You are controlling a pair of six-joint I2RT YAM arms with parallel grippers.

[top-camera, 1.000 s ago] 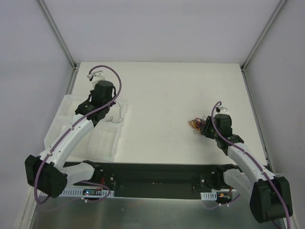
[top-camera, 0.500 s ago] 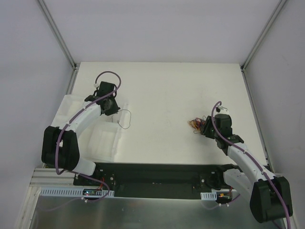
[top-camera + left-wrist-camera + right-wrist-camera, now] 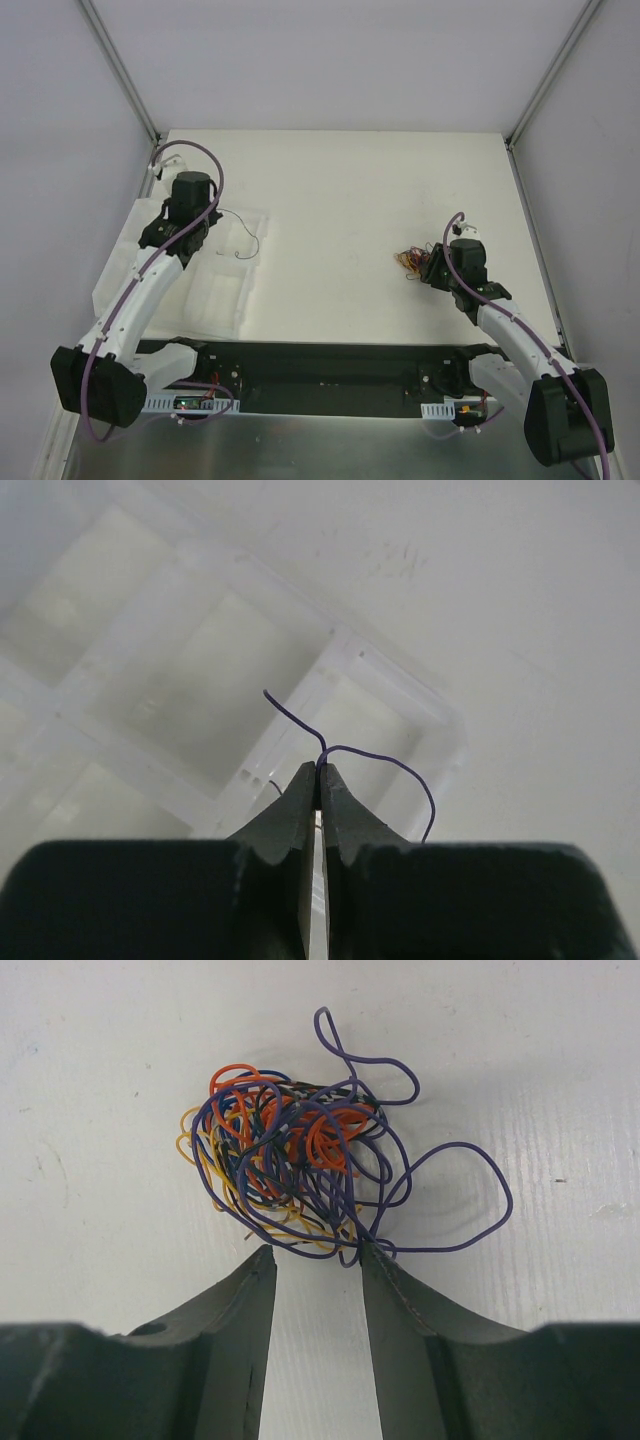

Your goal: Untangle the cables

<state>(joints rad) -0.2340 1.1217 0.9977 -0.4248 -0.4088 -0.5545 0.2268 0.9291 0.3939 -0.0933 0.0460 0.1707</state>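
Observation:
The cables are a small knot (image 3: 290, 1155) of purple, orange, yellow and dark wires lying on the white table (image 3: 410, 260). My right gripper (image 3: 317, 1253) stands open just short of the knot. Its right fingertip (image 3: 372, 1255) touches a purple loop at the knot's near edge, and nothing lies between the fingers. In the top view the right gripper (image 3: 428, 268) is right beside the knot. My left gripper (image 3: 320, 770) is shut on a single purple wire (image 3: 385, 757), which curls out past the tips over a tray compartment. In the top view the left gripper (image 3: 213, 212) holds that wire (image 3: 250, 235).
A clear plastic compartment tray (image 3: 215, 295) lies at the table's left side under the left arm (image 3: 150, 670). White walls and metal posts close in the table on three sides. The arm bases sit on a black rail at the near edge.
My left wrist has swung left and back over the tray, carrying the purple wire with it. The right arm and the knot have not moved.

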